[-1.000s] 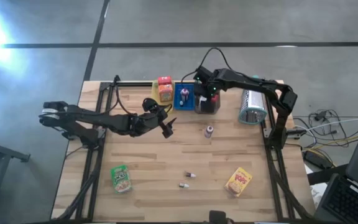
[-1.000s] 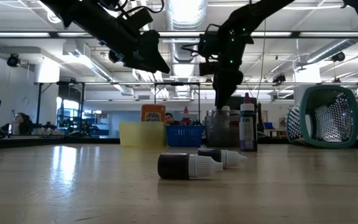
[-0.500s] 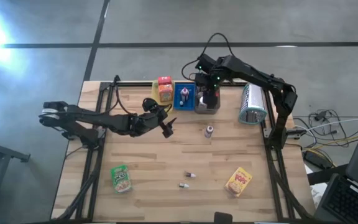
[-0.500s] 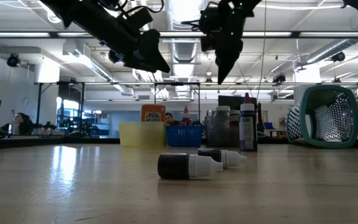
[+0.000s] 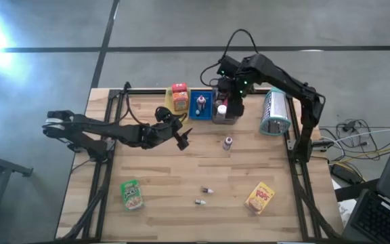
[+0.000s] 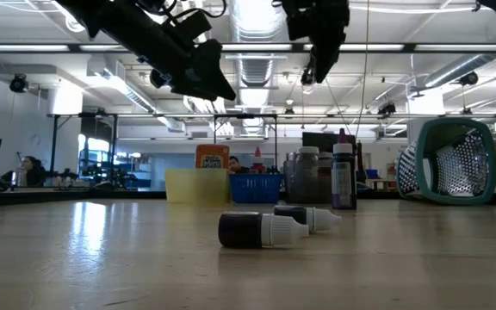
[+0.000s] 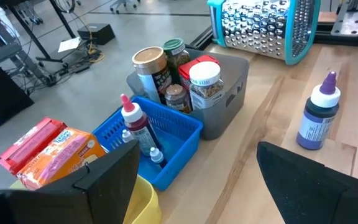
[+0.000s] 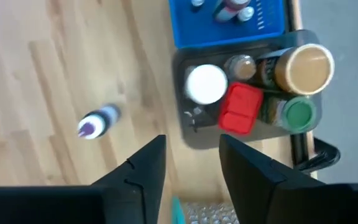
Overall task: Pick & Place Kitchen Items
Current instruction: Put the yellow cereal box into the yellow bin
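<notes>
Hovering empty and parted over the grey tray [image 5: 232,116], the right pincer [image 5: 227,90] has the upright purple-capped bottle [image 5: 228,142] just nearer on the bench [image 5: 161,177].

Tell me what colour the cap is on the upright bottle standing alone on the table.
Purple, on the bottle; clearest in the left wrist view.

Overhead camera looks straight down on the whole bench [image 5: 181,176]; low camera looks level across it; both wrist cameras look closely at the grey tray [image 7: 232,84] of jars, also visible overhead
</notes>
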Robot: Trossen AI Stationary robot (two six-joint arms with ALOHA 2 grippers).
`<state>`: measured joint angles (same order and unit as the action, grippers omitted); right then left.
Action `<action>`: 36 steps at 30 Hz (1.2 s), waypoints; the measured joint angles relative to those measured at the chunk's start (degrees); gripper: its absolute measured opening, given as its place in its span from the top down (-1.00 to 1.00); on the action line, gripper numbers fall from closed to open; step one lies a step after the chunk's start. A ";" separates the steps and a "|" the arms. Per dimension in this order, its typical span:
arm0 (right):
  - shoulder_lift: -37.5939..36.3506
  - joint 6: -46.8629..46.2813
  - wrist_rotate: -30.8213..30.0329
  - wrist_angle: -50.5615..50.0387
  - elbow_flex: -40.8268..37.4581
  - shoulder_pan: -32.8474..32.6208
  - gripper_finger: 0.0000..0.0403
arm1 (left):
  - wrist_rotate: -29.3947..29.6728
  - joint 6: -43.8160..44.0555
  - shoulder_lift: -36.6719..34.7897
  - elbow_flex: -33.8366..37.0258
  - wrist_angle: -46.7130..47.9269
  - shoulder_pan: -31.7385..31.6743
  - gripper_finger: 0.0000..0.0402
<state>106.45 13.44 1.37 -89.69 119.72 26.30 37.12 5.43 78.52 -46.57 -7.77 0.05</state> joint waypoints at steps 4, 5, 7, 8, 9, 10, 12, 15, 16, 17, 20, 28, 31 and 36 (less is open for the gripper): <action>-1.06 -1.63 0.09 -0.42 1.62 -3.11 0.41 | -0.02 2.09 0.00 0.00 0.01 0.00 -0.63; -1.57 -1.58 0.09 -0.45 1.97 -4.06 0.44 | -0.01 2.63 0.00 0.00 0.00 0.01 -0.63; -3.14 -1.74 0.10 -0.33 2.12 -5.90 0.50 | 0.00 3.36 0.00 0.00 0.04 0.00 -0.63; -3.99 -2.50 0.14 -0.40 2.11 -6.81 0.54 | -0.02 3.56 0.00 0.00 0.04 0.00 -0.63; -4.82 -3.32 0.15 -0.31 2.00 -7.78 0.57 | -0.02 3.56 0.00 0.00 0.04 0.00 -0.63; -5.64 -4.30 0.14 -0.36 1.91 -8.80 0.61 | -0.02 3.54 0.00 0.00 0.06 0.02 -0.63; -7.52 -5.98 0.13 -0.35 1.75 -10.93 0.67 | -0.02 2.74 0.00 0.00 0.07 0.01 -0.63; -10.94 -7.33 0.13 -0.36 1.67 -14.53 0.77 | -0.02 1.50 0.00 0.00 0.07 0.01 -0.63; -12.02 -7.21 0.15 -0.35 1.66 -15.73 0.80 | -0.04 1.48 0.00 0.00 0.05 0.01 -0.63; -13.13 -6.77 0.15 -0.36 1.66 -16.78 0.83 | -0.04 1.46 0.00 0.00 0.07 0.01 -0.63; -15.88 -5.88 0.17 -0.29 1.66 -19.12 0.89 | -0.04 1.45 0.00 0.00 0.06 0.00 -0.63; -20.26 -9.49 0.15 -0.30 1.66 -21.20 0.94 | -0.02 0.48 0.00 0.00 0.07 0.01 -0.63; -20.41 -10.41 -0.02 -0.30 1.49 -21.54 0.90 | -0.02 0.50 0.00 0.00 0.09 0.02 -0.63; -20.98 -8.64 1.87 -0.33 1.39 -22.68 0.83 | -0.02 0.53 0.00 0.00 0.11 0.01 -0.63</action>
<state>85.47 4.80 3.24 -90.02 121.11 3.62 37.10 5.97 78.52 -46.57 -7.66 0.06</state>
